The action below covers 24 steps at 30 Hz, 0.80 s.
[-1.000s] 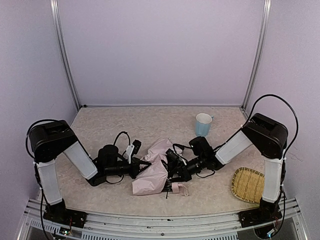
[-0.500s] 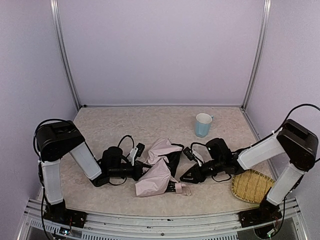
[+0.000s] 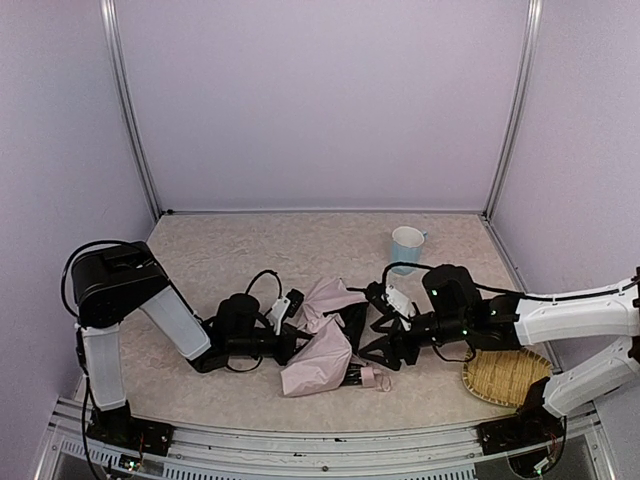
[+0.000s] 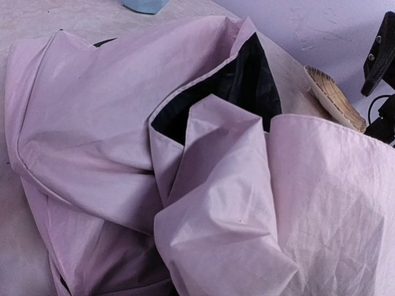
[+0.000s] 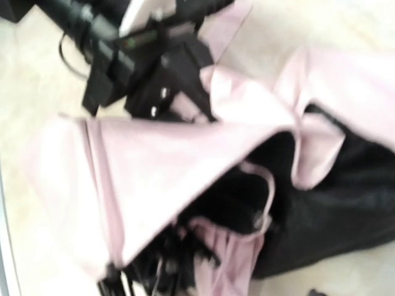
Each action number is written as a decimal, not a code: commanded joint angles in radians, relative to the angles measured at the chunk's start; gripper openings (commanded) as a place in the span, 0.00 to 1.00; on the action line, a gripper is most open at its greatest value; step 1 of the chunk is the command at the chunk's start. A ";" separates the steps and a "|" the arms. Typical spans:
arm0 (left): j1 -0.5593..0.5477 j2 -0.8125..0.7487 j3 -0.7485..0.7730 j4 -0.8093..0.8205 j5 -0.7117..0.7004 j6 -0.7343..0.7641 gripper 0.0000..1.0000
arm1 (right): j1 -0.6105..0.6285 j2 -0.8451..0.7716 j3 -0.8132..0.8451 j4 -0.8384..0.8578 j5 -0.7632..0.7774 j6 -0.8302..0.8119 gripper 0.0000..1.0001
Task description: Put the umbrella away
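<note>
At table [image 3: 250,250] centre, left gripper [image 3: 290,338] lies low, clamped on crumpled pale-pink folding umbrella [image 3: 318,362]; right gripper [image 3: 372,338] outstretched, jaws apart, empty.

Pale pink umbrella [image 3: 320,360], black lining; light-blue cup [image 3: 406,250].

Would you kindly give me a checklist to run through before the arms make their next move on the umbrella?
1. Left pincer holding the umbrella: ok, shut on its fabric edge.
2. Right pincer free: ok, open, holding nothing.
3. Umbrella closed up: not ok, fabric loose, black lining showing.
4. Handle reachable: ok, exposed at the near side.
5. Cup out of the way: ok, upright behind the right arm.
6. Shaft collapsed: cannot tell.
</note>
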 commanded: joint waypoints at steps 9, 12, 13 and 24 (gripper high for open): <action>-0.078 -0.006 0.057 -0.251 -0.106 0.062 0.00 | 0.025 -0.064 -0.332 0.319 -0.145 0.065 0.74; -0.093 0.001 0.094 -0.295 -0.109 0.071 0.00 | 0.027 -0.019 -0.337 0.354 -0.102 0.020 0.74; -0.094 0.001 0.102 -0.307 -0.105 0.072 0.00 | 0.027 -0.001 -0.331 0.367 -0.097 -0.003 0.74; -0.113 -0.087 0.144 -0.366 -0.061 0.055 0.00 | 0.046 0.182 -0.314 0.482 -0.150 -0.057 0.19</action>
